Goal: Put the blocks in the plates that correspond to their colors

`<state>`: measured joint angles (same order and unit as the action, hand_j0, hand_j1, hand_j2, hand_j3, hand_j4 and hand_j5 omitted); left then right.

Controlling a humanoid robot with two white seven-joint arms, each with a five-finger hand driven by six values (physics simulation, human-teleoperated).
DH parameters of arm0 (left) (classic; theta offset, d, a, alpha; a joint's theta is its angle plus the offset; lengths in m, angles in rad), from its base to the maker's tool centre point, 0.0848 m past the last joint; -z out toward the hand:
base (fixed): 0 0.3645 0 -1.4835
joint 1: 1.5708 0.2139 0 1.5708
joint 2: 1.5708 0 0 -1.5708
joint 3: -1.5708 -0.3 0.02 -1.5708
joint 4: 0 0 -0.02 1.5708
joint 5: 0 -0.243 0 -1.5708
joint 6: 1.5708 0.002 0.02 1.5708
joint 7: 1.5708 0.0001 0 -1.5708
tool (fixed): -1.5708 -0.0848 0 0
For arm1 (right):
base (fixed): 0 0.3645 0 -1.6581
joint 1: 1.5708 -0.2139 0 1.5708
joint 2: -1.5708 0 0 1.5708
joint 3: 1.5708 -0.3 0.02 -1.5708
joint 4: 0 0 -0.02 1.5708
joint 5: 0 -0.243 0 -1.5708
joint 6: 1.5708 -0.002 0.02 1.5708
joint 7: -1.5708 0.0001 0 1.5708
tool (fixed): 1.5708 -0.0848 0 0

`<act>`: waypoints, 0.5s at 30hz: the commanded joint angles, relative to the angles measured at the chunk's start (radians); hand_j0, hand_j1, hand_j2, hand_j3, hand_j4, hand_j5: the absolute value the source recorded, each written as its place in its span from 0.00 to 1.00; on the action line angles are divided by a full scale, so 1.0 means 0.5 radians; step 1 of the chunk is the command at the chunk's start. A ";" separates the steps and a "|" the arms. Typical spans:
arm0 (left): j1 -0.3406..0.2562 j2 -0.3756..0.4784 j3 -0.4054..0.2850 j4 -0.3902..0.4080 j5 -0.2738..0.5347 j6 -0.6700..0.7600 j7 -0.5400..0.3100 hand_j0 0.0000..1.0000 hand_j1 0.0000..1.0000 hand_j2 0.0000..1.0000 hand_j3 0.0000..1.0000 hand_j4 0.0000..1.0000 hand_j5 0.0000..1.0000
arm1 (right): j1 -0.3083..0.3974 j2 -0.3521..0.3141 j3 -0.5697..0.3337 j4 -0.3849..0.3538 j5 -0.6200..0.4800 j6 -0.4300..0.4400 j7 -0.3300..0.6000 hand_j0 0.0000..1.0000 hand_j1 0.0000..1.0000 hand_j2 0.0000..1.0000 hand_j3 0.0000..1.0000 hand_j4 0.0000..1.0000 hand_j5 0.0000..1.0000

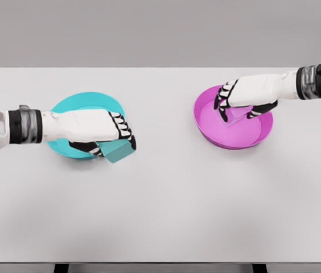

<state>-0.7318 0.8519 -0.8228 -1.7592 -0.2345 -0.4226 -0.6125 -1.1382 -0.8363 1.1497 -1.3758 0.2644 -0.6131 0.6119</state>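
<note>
A teal block (117, 151) sits in my left hand (115, 139), whose fingers are curled around it at the near right rim of the teal plate (86, 102). The left forearm lies across that plate and hides much of it. Over the magenta plate (206, 122), my right hand (234, 108) is shut on a magenta block (235, 115), held inside the plate's bowl. Whether the magenta block touches the plate floor I cannot tell.
Both plates stand on a white table (160, 210) whose near edge runs along the bottom of the view. A grey wall lies behind the far edge.
</note>
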 commanded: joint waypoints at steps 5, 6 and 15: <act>0.006 0.073 0.142 0.098 0.021 0.008 0.003 0.53 0.53 0.53 0.53 0.53 0.53 | -0.003 0.022 0.011 0.070 0.030 0.005 -0.002 0.72 0.72 0.72 0.72 0.72 0.72; 0.006 0.070 0.148 0.128 0.021 0.008 0.003 0.53 0.53 0.53 0.53 0.53 0.53 | -0.006 0.022 0.008 0.083 0.014 0.005 -0.002 1.00 1.00 1.00 1.00 1.00 1.00; 0.006 -0.019 0.148 0.444 0.018 0.011 0.003 0.53 0.53 0.53 0.53 0.53 0.53 | -0.015 0.007 0.002 0.070 -0.001 0.005 -0.002 1.00 1.00 1.00 1.00 1.00 1.00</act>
<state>-0.7286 0.8552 -0.7500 -1.5691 -0.2320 -0.4214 -0.6117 -1.1459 -0.8315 1.1525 -1.3415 0.2696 -0.6132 0.6113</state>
